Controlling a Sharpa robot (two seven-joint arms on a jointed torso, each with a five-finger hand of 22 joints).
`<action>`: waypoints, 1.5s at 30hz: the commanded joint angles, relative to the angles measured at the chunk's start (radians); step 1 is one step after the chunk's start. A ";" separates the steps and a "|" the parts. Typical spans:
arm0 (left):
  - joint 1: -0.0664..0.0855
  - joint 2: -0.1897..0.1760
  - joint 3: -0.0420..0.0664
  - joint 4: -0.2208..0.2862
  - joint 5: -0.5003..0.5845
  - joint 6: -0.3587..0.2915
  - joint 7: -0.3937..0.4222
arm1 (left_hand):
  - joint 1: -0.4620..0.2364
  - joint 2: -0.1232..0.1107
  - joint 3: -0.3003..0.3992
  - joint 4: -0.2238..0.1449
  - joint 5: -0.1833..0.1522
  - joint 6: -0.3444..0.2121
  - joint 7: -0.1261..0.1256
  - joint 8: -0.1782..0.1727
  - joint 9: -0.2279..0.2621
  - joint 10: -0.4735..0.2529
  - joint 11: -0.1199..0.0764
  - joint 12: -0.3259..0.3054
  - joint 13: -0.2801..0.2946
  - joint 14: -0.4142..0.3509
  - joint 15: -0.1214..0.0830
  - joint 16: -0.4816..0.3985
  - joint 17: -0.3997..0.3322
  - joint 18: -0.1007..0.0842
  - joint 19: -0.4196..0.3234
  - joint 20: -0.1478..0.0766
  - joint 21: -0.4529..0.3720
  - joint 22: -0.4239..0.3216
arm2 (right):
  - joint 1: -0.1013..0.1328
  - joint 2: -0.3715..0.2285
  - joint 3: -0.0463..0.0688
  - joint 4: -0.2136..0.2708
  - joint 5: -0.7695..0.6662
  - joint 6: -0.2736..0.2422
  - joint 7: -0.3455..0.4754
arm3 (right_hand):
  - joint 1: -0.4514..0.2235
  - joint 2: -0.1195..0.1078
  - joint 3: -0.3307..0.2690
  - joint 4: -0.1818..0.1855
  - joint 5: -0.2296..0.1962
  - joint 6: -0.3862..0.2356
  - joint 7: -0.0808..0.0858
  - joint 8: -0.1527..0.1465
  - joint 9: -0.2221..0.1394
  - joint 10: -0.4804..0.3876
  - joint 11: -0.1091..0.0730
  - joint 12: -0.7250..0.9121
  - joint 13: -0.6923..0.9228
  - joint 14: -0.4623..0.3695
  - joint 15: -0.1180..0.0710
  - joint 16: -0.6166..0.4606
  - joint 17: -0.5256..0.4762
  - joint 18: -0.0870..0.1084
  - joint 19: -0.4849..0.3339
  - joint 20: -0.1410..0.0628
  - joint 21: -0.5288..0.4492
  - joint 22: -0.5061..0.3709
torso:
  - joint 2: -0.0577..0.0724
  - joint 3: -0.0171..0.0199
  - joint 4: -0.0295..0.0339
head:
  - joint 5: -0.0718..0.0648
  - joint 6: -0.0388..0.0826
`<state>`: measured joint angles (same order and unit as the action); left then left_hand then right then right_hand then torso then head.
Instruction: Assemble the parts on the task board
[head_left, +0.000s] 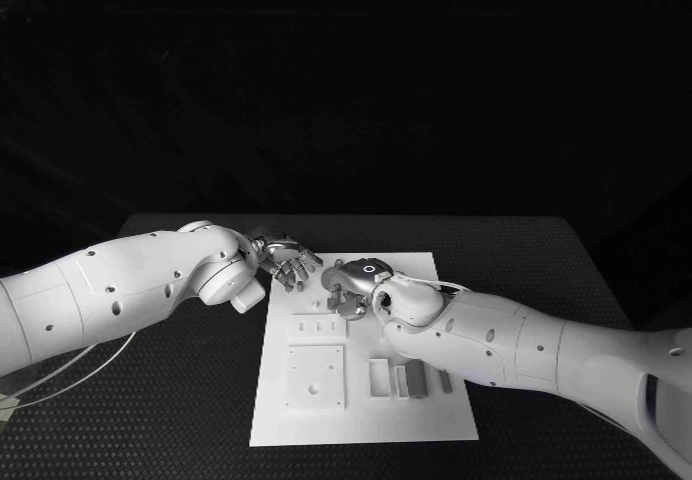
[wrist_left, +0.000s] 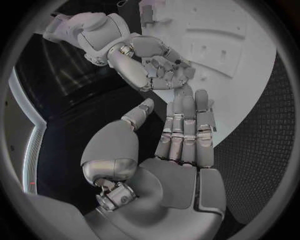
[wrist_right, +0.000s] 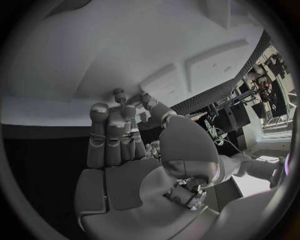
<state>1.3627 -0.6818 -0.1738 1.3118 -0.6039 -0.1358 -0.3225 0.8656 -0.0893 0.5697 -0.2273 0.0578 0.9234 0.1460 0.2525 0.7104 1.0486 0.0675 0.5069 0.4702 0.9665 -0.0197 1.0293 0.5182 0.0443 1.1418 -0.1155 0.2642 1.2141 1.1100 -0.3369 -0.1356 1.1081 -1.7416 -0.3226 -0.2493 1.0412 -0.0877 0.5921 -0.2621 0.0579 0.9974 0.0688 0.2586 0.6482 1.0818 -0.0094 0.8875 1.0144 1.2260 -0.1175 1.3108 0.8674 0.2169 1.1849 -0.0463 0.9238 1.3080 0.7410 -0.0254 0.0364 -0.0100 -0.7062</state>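
Observation:
The white task board (head_left: 361, 410) lies in the middle of the black table. My left hand (head_left: 289, 262) hovers at the board's far left corner; its fingers (wrist_left: 186, 125) are straight, the thumb is apart, and nothing is in it. My right hand (head_left: 355, 284) is over the far part of the board (wrist_left: 237, 45), close beside the left hand, with its fingers bent down toward the surface. Seen from its own wrist, the right hand's (wrist_right: 125, 150) palm is bare and its fingertips (wrist_right: 119, 95) reach the board (wrist_right: 125, 45). Grey parts (head_left: 415, 378) lie at the board's near right.
A square raised plate (head_left: 315, 377) and a small block with holes (head_left: 310, 328) sit on the board's left half. Black table (head_left: 173, 420) surrounds the board, and cables (head_left: 58, 375) trail under my left arm.

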 joint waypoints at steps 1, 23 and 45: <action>0.001 -0.001 0.001 0.002 0.007 0.012 0.025 | 0.004 -0.003 -0.006 0.002 -0.007 -0.005 0.003 0.006 -0.002 -0.005 0.003 0.002 -0.001 -0.003 0.002 0.003 -0.002 0.015 0.007 0.000 -0.005 -0.001 | -0.007 -0.006 -0.005 0.013 0.007 -0.021 0.024 | -0.006 0.002 -0.005 0.002 -0.003 0.035 0.025 0.003 0.005 0.005 -0.007 0.005 -0.002 0.005 -0.006 0.006 0.002 0.045 0.006 -0.001 0.008 0.020 | 0.000 0.0002 0.0000 | 0.001 0.001; 0.001 -0.031 0.001 -0.001 0.070 -0.032 0.118 | 0.014 -0.003 -0.003 -0.003 -0.003 -0.011 0.005 0.006 -0.005 -0.007 0.003 0.002 -0.006 -0.005 0.003 0.003 -0.006 0.015 0.007 0.000 -0.010 -0.001 | -0.007 -0.090 0.032 0.113 0.098 -0.126 0.086 | -0.018 -0.022 -0.005 0.013 -0.003 0.044 0.020 0.003 0.004 0.016 -0.012 0.008 -0.010 0.016 -0.011 0.007 0.003 0.045 0.018 -0.008 0.013 0.019 | 0.000 0.0009 -0.0017 | 0.000 0.012; 0.000 -0.084 -0.005 0.030 0.277 0.007 0.381 | 0.064 0.028 0.016 -0.023 0.005 -0.030 0.014 0.001 -0.016 -0.025 0.012 -0.004 -0.023 -0.017 0.009 0.002 -0.017 0.013 0.000 0.006 -0.024 -0.001 | -0.005 -0.259 0.118 0.218 0.600 -0.007 0.232 | -0.035 -0.031 -0.005 0.027 -0.003 0.032 0.025 -0.008 0.000 0.006 -0.008 0.001 -0.020 0.008 -0.008 -0.004 0.002 0.045 0.009 -0.012 0.003 0.016 | -0.001 0.0012 -0.0039 | 0.007 0.041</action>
<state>1.3622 -0.7653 -0.1791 1.3367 -0.3929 -0.1627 -0.0397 0.9232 -0.0608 0.5846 -0.2478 0.0578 0.8996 0.1584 0.2524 0.6952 1.0307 0.0820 0.5069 0.4470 0.9551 -0.0083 1.0293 0.5023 0.0445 1.1432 -0.1136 0.2460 1.2141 1.1051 -0.5943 -0.0173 1.3261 -1.2846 -0.4068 -0.0812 1.0110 -0.1186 0.5852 -0.2384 0.0580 1.0180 0.0777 0.2532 0.6498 1.0962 -0.0160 0.8907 0.9952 1.2418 -0.1247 1.3105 0.8689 0.2174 1.1988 -0.0574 0.9314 1.3076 0.7409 -0.0248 0.0333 -0.0044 -0.6680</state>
